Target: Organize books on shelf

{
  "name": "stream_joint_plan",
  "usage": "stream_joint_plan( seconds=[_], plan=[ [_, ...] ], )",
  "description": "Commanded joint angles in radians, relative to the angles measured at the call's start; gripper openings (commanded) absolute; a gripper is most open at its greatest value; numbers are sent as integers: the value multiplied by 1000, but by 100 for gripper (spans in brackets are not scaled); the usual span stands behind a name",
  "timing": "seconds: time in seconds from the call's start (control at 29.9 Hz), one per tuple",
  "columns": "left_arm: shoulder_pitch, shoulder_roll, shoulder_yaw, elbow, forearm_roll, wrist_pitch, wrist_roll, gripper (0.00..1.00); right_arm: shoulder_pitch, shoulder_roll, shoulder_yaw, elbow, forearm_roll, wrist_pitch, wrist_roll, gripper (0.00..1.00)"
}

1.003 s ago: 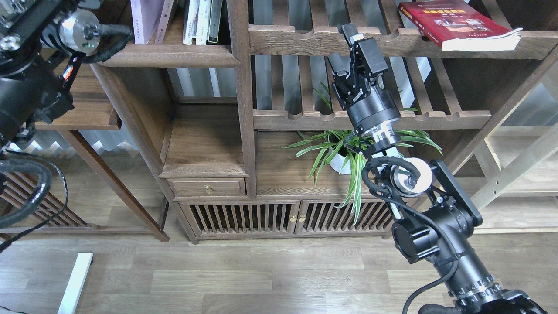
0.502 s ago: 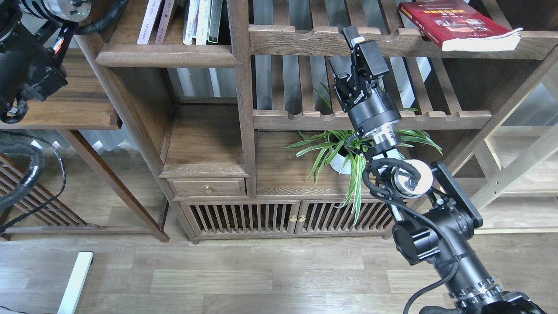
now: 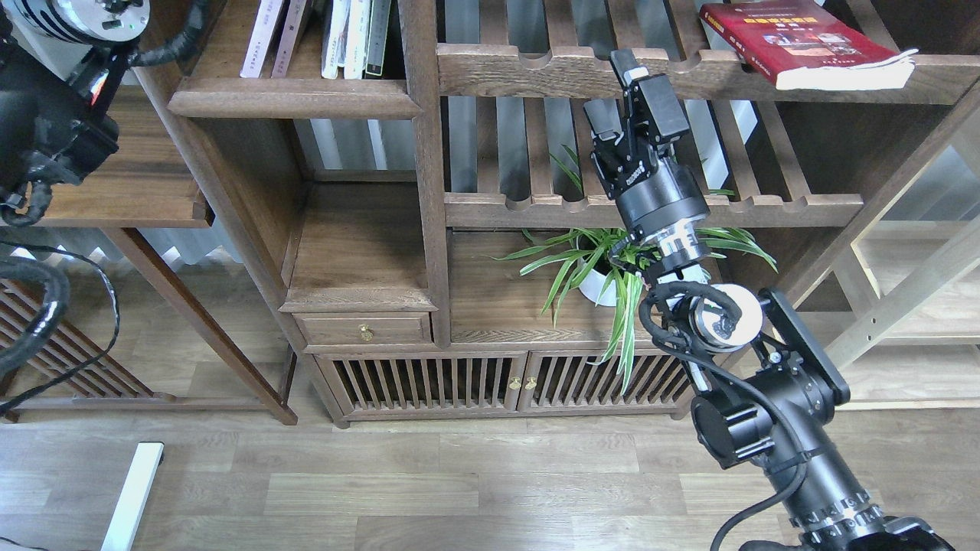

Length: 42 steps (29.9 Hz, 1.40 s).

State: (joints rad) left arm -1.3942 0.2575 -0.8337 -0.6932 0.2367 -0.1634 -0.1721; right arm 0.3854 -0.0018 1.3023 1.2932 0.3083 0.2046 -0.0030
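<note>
Books (image 3: pixel 321 38) stand upright on the solid walnut shelf (image 3: pixel 295 98) at upper left, but the red book (image 3: pixel 804 42) lies flat on a slatted shelf (image 3: pixel 689 73), so work remains. Right end effector (image 3: pixel 616 88) hangs empty, fingers apart; left one is out of view.

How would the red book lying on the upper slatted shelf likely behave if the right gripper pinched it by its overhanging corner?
The red book looks like a thick paperback, so it would probably sag or flex if pinched at one corner. Its cover looks glossy, so it may slip. It lies flat with its corner over the slatted shelf's front rail, so it would likely slide, not tip.
</note>
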Motion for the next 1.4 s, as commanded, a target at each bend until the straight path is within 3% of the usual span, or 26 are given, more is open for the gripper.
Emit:
stream_joint_plan(
  seconds=[0.0,0.1,0.3,0.5,0.7,0.8,1.07,1.37],
  plan=[
    [18,11,-2,-11,-20,-106,-3,54,-6,2,-3,0,0,1,0,92],
    [38,17,-19,-17,-80,-209,-4,55,-14,2,-8,0,0,1,0,92],
    [53,31,-33,-41,-181,-323,-4,58,-16,2,-14,0,0,1,0,93],
    [124,40,-51,-132,-229,-325,-4,68,-46,-18,-3,0,0,39,0,93],
    [182,34,-134,-264,-244,-325,13,70,-98,-50,-2,2,-1,82,0,93],
    [208,29,-137,-333,-260,-325,16,78,-123,-55,2,0,-1,107,2,93],
    [264,25,-133,-449,-289,-325,17,88,-129,-58,46,0,-1,118,2,93],
    [455,-23,-119,-629,-287,-325,31,98,-141,-64,97,-2,-5,111,2,93]
  ],
)
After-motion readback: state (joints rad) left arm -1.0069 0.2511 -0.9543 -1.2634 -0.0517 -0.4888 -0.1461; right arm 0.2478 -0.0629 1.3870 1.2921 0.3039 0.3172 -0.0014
